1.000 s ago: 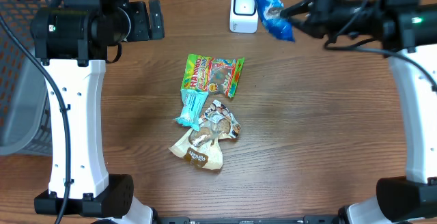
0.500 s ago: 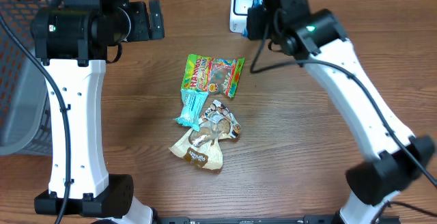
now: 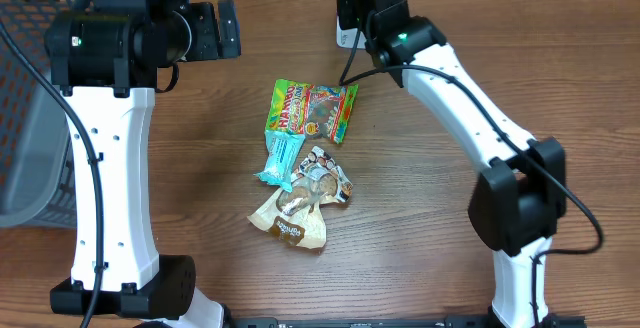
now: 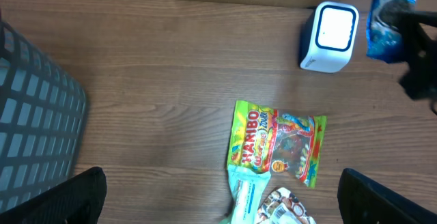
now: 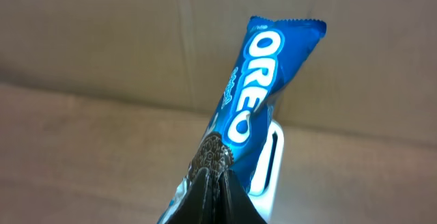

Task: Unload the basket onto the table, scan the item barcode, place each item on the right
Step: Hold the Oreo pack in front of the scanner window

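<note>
Well in front of the scanner (image 3: 343, 36), nearest the arm bases, lies a heap of snack packets: a tan pouch (image 3: 288, 220), then a teal bar (image 3: 281, 160), then a Haribo bag (image 3: 312, 110) closest to the scanner; level with the scanner and well off to its left, the left gripper (image 3: 222, 28) hangs with jaws spread wide, holding nothing. The right gripper (image 5: 213, 177) is at the scanner, jaws pinched tight on the lower end of the Oreo packet (image 5: 263, 91); the blue packet stands tilted just beside the scanner.
</note>
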Controlling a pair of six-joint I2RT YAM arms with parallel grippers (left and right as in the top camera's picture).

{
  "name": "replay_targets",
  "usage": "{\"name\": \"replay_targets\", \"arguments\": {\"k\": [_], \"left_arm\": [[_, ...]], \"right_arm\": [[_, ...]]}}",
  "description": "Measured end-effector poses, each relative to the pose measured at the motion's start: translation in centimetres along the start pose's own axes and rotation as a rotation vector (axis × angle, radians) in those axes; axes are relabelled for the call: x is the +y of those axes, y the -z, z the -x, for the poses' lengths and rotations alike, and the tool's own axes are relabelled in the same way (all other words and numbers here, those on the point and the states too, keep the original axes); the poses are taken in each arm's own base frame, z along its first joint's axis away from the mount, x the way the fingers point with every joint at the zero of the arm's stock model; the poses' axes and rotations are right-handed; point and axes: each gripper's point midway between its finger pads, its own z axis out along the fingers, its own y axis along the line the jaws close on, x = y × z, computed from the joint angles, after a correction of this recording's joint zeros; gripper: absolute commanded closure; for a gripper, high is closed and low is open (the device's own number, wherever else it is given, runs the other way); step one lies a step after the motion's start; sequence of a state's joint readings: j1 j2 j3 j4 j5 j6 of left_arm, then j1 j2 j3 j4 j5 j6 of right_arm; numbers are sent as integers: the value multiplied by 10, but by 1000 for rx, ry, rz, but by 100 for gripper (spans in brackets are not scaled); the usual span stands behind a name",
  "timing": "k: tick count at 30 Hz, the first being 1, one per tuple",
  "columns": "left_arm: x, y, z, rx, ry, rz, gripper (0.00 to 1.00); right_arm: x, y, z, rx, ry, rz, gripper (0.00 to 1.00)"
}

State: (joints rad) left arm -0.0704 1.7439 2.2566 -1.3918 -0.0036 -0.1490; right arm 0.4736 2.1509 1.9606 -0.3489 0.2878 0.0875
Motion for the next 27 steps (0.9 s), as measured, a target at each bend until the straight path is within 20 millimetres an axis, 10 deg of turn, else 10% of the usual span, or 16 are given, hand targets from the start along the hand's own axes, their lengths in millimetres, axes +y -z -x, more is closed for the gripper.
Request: {"name": "replay_targets", "arguments": {"k": [9,20,27], "left_arm": [[0,0,0,0,0,0,0],[0,0,0,1,0,0,0],[0,0,0,0,0,0,0]], "right_arm": [[-2,-42,0,-139,99,-65,96],[-10,-47,4,-179,127,-128,96],[-9,-50,-71,122,89,-86,76]]}}
